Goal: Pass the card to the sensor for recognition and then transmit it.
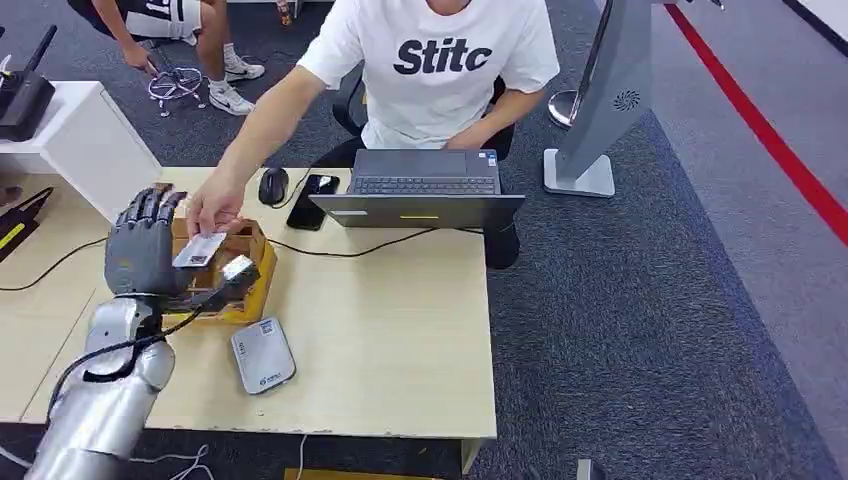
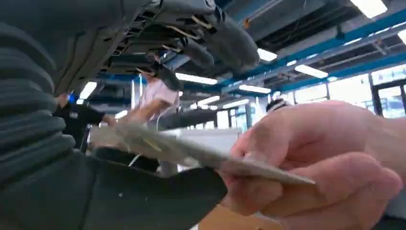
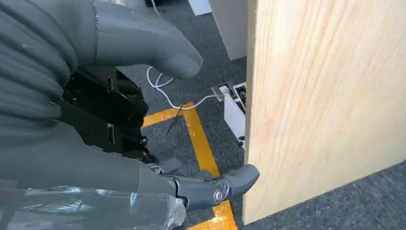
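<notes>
My left hand (image 1: 143, 243) is raised over the left part of the table (image 1: 400, 330), fingers (image 2: 225, 40) stretched up and spread. A white card (image 1: 199, 250) lies beside its palm, and a person's hand (image 1: 213, 207) pinches it. In the left wrist view the card (image 2: 201, 155) passes between my thumb (image 2: 143, 196) and my fingers, which stay well apart from it, while the person's fingers (image 2: 311, 163) clamp its far end. A flat grey-white sensor (image 1: 263, 355) lies on the table nearer to me. My right hand (image 3: 119, 158) hangs beside the table's wooden side panel (image 3: 325, 96), holding nothing.
A yellow-brown box (image 1: 245, 290) sits under my left hand. The seated person has a laptop (image 1: 425, 185), a mouse (image 1: 272, 185) and a phone (image 1: 313, 200) at the far edge. A cable (image 1: 370, 246) crosses the table. A white stand (image 1: 600, 120) is at the right.
</notes>
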Tool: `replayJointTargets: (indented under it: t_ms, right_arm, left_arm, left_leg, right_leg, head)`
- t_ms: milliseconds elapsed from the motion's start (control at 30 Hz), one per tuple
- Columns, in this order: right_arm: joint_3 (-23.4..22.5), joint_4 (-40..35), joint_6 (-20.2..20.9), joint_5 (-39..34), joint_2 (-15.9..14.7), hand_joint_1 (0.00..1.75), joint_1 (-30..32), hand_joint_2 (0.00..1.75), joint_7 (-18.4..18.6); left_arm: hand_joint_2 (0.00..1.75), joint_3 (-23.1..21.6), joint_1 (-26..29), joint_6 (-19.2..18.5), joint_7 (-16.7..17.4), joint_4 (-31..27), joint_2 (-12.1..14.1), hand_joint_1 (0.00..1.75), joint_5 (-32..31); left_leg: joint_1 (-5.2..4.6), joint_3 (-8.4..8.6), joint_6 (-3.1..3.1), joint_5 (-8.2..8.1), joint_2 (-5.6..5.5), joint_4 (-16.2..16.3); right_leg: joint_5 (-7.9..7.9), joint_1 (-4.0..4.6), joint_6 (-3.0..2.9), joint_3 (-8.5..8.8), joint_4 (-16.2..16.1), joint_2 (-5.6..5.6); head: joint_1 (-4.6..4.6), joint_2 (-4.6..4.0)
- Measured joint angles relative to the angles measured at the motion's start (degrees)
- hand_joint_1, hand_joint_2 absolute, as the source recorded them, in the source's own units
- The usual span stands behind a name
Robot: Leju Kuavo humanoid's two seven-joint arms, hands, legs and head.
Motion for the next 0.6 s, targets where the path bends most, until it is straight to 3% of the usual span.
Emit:
replayJointTargets:
  t_ms: [33,100,200,600]
  right_arm:
    - [0.02,0.00,0.00,0.08,0.02,0.00,-0.02,1.75,0.02]
    - [0.09,0.04,0.00,0.70,0.15,0.00,-0.28,1.75,0.53]
    - [0.09,0.07,-0.02,2.16,0.42,0.00,-1.05,1.75,1.53]
    - [0.09,0.07,-0.33,4.33,0.61,0.00,-1.79,1.75,2.51]
  left_arm:
    - [1.75,-0.17,-0.21,0.20,0.23,0.16,0.13,1.75,-0.35]
    - [1.75,-3.80,-3.07,1.90,3.15,2.94,2.23,1.75,-3.52]
    - [1.75,-12.85,-9.46,6.91,12.70,7.77,9.01,1.75,-12.33]
    - [1.75,-23.06,-15.81,14.38,27.15,10.54,18.01,1.75,-23.84]
  left_leg:
    - [0.00,0.00,0.00,0.00,0.00,0.00]
    - [0.00,-0.01,-0.01,0.04,0.00,0.00]
    - [0.02,-0.04,-0.04,0.10,0.00,0.00]
    - [0.03,-0.05,-0.05,0.11,0.00,0.00]
  right_leg:
    - [0.00,0.00,0.00,0.00,0.00,0.00]
    - [0.03,0.00,-0.04,-0.01,0.00,0.00]
    - [0.06,0.01,-0.06,-0.03,0.03,0.01]
    - [0.06,0.02,-0.06,-0.05,0.05,0.00]
  head:
    - [0.00,0.00]
    - [0.02,0.00]
    - [0.02,0.00]
    - [0.00,0.00]
